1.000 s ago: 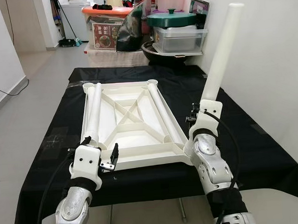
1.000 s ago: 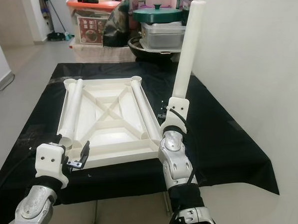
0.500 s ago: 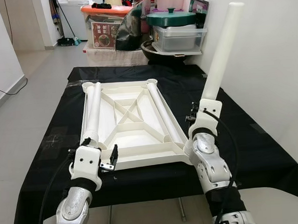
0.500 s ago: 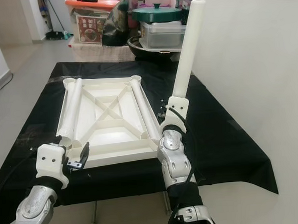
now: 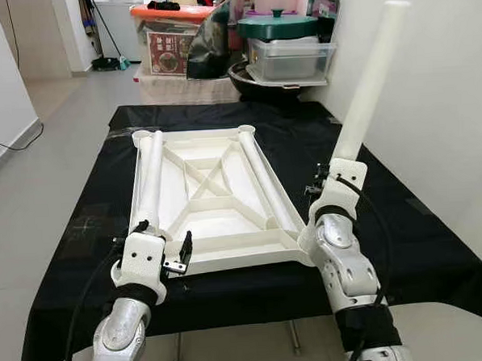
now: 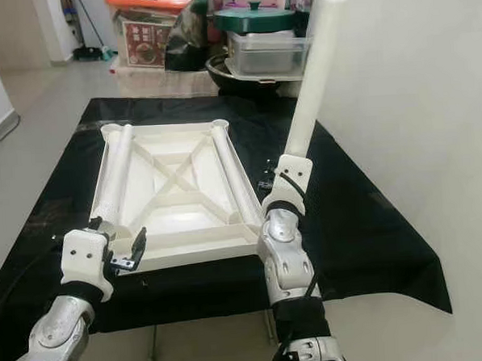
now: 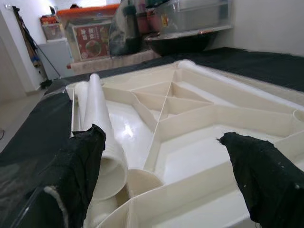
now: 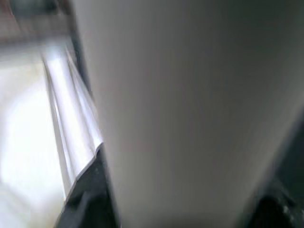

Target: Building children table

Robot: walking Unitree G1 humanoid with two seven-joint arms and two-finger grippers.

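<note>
Left gripper (image 7: 161, 166) spread wide over the white tabletop's (image 7: 190, 118) near edge (ribbed underside up), a leg tube (image 7: 102, 126) by one finger

Left end effector (image 5: 180, 255) spread; right end effector (image 5: 316, 186) clamped.

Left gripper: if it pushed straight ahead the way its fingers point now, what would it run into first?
Probably the near rim of the upturned white tabletop, with the leg lying in it beside the line. The left gripper is open; depth is uncertain.

A lived-in home: grey tiled floor (image 5: 52, 118), stacked orange-lidded plastic storage box (image 5: 173, 38) and green-lidded cooking pot (image 5: 277, 26) at the frame's top
</note>
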